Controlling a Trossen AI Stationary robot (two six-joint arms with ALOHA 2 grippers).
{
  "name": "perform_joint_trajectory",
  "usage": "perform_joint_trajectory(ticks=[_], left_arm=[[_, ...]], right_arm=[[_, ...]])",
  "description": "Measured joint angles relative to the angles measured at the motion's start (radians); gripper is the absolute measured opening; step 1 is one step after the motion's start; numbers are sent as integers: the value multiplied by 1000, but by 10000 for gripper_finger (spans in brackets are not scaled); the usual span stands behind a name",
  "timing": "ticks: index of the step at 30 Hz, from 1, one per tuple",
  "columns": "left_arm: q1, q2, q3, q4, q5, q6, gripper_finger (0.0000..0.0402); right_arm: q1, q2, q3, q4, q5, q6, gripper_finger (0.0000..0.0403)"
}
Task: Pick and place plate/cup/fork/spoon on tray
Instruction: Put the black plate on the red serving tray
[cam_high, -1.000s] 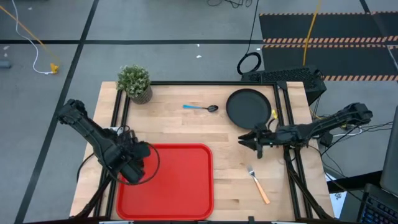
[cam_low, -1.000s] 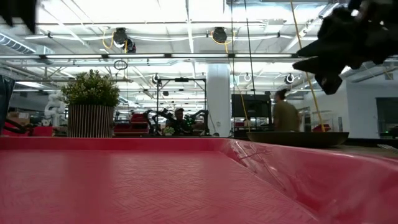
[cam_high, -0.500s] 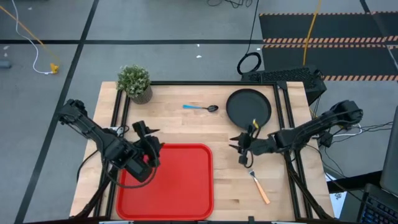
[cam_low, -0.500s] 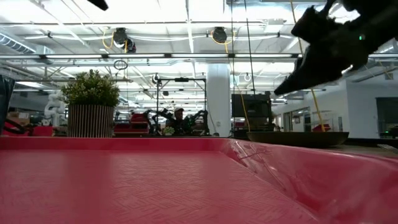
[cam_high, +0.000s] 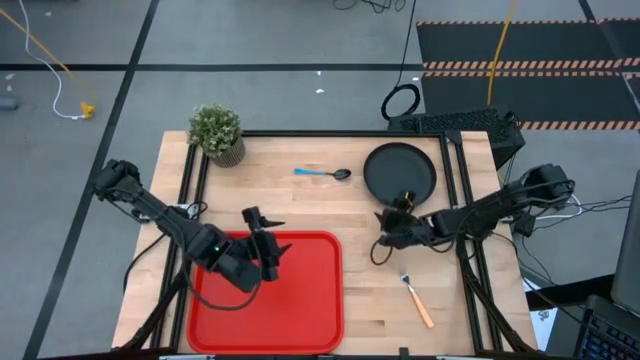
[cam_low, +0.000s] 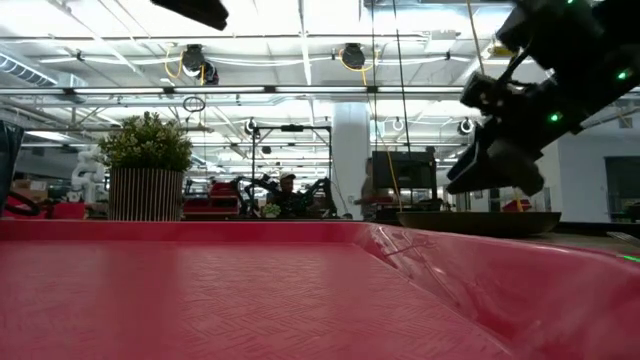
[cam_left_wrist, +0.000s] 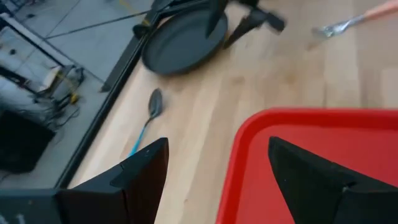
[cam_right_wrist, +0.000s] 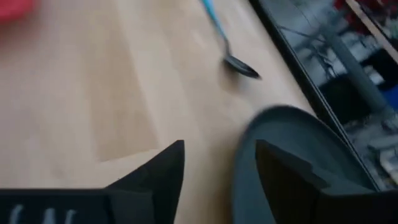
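Observation:
The red tray lies at the table's near left. My left gripper hovers open over its far edge, seen also in the left wrist view. The black plate rests flat at the far right. My right gripper stands open just off the plate's near rim, pointing toward the spoon. The orange-handled fork lies near the right front. A dark translucent thing at the low view's left edge may be the cup; my left arm hides that spot from above.
A potted plant stands at the far left corner. Black rails run along the table's left, far and right sides. Bare wood lies between the tray and the fork.
My left gripper has swung from over the tray's left part toward the table's right and far edges, tipping up from pointing down. My right gripper has come toward the table's left edge and sunk, rolling about its own axis, to just beside the plate's near rim.

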Motion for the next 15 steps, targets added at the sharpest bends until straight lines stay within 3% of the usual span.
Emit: perform_joint_trajectory(ticks=[6, 9, 15], left_arm=[[10, 0, 0, 71, 22, 45, 278], [9, 0, 0, 71, 25, 50, 278], [9, 0, 0, 72, 25, 52, 278]], right_arm=[[-101, -1, -58, 17, -90, 63, 212], [-140, -1, -92, 15, -161, 122, 206], [-179, -1, -148, 26, -191, 183, 187]])
